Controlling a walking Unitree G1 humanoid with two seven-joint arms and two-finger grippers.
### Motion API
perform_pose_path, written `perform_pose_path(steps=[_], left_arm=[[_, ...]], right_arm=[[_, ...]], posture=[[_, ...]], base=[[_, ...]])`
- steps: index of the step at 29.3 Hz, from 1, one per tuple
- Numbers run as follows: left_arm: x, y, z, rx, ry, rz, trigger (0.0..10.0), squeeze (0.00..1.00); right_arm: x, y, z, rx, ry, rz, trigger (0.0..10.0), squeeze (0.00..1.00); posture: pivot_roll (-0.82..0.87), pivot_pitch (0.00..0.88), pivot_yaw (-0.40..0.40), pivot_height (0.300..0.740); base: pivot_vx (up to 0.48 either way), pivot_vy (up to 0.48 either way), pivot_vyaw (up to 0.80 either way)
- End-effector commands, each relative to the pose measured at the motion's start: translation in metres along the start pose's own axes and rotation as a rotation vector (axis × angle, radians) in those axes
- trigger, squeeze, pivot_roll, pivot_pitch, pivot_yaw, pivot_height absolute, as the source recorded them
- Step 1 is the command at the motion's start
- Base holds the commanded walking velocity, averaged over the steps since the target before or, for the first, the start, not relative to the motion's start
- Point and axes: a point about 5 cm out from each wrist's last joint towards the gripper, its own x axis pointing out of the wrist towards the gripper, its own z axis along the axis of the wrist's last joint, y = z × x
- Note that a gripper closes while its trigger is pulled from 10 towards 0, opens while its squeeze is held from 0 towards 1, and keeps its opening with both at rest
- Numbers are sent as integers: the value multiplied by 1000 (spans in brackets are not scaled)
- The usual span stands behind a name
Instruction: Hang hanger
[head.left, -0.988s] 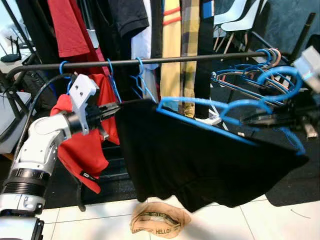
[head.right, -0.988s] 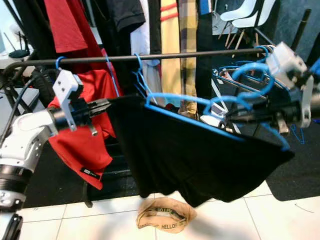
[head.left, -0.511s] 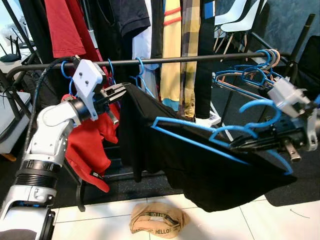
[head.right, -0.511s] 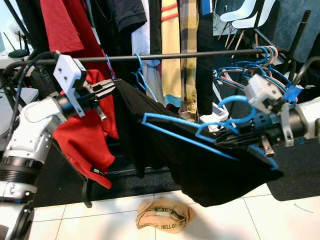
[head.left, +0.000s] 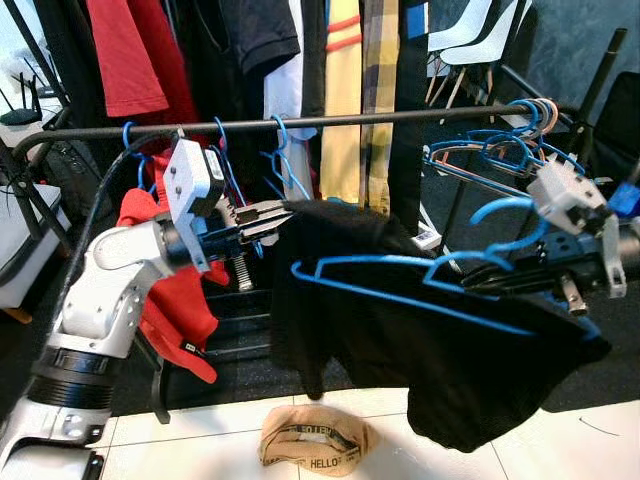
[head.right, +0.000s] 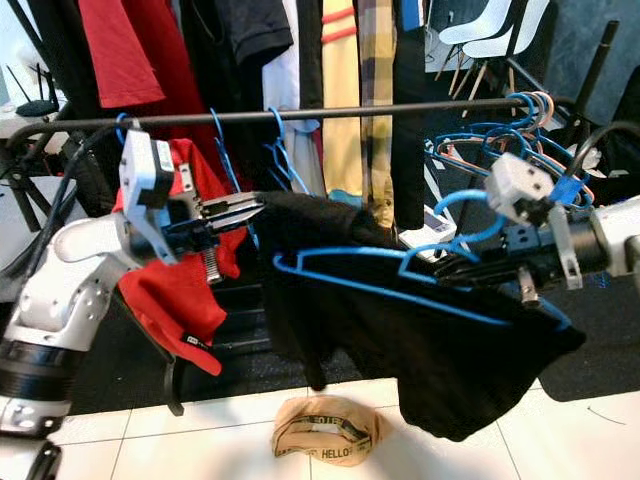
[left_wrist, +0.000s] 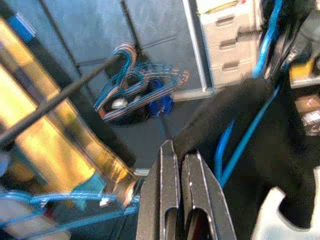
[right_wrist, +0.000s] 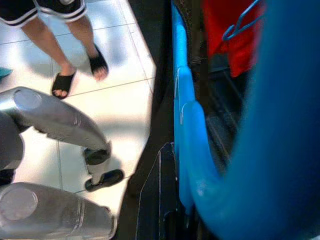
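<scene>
A black garment (head.left: 440, 345) is only on the right end of a blue hanger (head.left: 400, 298), held in front of the black clothes rail (head.left: 330, 120). My left gripper (head.left: 278, 211) is shut on the garment's upper left edge, just below the rail. In the left wrist view its fingers (left_wrist: 172, 170) are pressed together at the black cloth (left_wrist: 250, 125). My right gripper (head.left: 482, 283) is shut on the hanger's neck below its hook (head.left: 512, 213), which is off the rail. The right wrist view has the hanger (right_wrist: 187, 145) close up. The hanger lies roughly level, tilted slightly down to the right.
A red garment (head.left: 175, 305) hangs at the rail's left end beside spare blue hangers (head.left: 283, 160). A bundle of hangers (head.left: 500, 150) crowds the right end. Shirts hang behind. A tan cap (head.left: 320, 440) lies on the tiles. A person's sandalled feet (right_wrist: 75, 75) stand nearby.
My left gripper moved right and a little up with the garment's edge. My right gripper lowered the hanger toward level, and the garment now bunches closer between the two arms.
</scene>
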Motion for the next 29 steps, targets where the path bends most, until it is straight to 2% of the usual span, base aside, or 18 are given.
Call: perform_pose_path(steps=[1,2,7,9,10,12,13,15,17,18,20,21,23,24,26,27,28,29], left_arm=[[-17,8,-10,16,78,65,0,0],[-21,11,-13,20,93,91,0,0],[-21,11,-12,15,83,114,0,0],[-17,11,-11,13,73,127,0,0],[-11,14,-13,6,63,190,0,0],[-11,14,-13,6,63,190,0,0],[-6,18,-15,-10,54,254,0,0],[-6,18,-15,-10,54,254,0,0],[-3,24,-30,-104,61,414,0,0],[-3,24,-30,-104,61,414,0,0],[-9,29,-42,-175,67,535,0,0],[-9,29,-42,-175,67,535,0,0],[-10,30,-42,-269,-13,581,0,0],[-10,30,-42,-269,-13,581,0,0],[4,15,-30,-373,-149,474,0,0],[15,4,-18,-419,-242,383,0,0],[15,4,-18,-419,-242,383,0,0],[25,-7,-5,-455,-324,285,0,0]], right_arm=[[-14,-3,7,-19,-13,-59,0,0],[-17,-1,6,-15,-10,-64,0,0],[-15,2,2,-6,2,-47,0,0],[-8,6,-1,0,1,-3,0,0],[0,13,-1,2,-19,65,0,0],[0,13,-1,2,-19,65,0,0],[5,18,2,3,-57,121,0,0],[5,18,2,3,-57,121,0,0],[1,18,24,-11,-265,134,0,0],[1,18,24,-11,-265,134,0,0],[-6,16,35,-18,-407,96,0,0],[-6,16,35,-18,-407,96,0,0],[-9,12,39,-28,-511,8,0,0],[-9,12,39,-28,-511,8,0,0],[-7,4,43,-32,-626,-111,0,0],[-2,0,47,-18,-710,-175,0,0],[-2,0,47,-18,-710,-175,0,0],[3,-4,51,8,-806,-233,0,0]], posture=[[-86,22,40,740],[-85,22,41,740],[-86,22,41,740],[-86,21,41,740],[-85,19,42,740],[-85,19,42,740],[-83,17,41,740],[-83,17,41,740],[-79,8,44,740],[-79,8,44,740],[-76,9,44,740],[-76,9,44,740],[-76,9,44,740],[-76,9,44,740],[-73,8,46,740],[-72,8,48,740],[-72,8,48,740],[-72,8,48,740]], base=[[0,0,0],[0,0,0],[0,0,0],[0,0,0],[0,0,0],[0,0,0],[0,0,0],[0,0,0],[0,0,0],[0,0,0],[0,0,0],[0,0,0],[0,0,0],[0,0,0],[0,0,0],[0,0,0],[0,0,0],[0,0,0]])
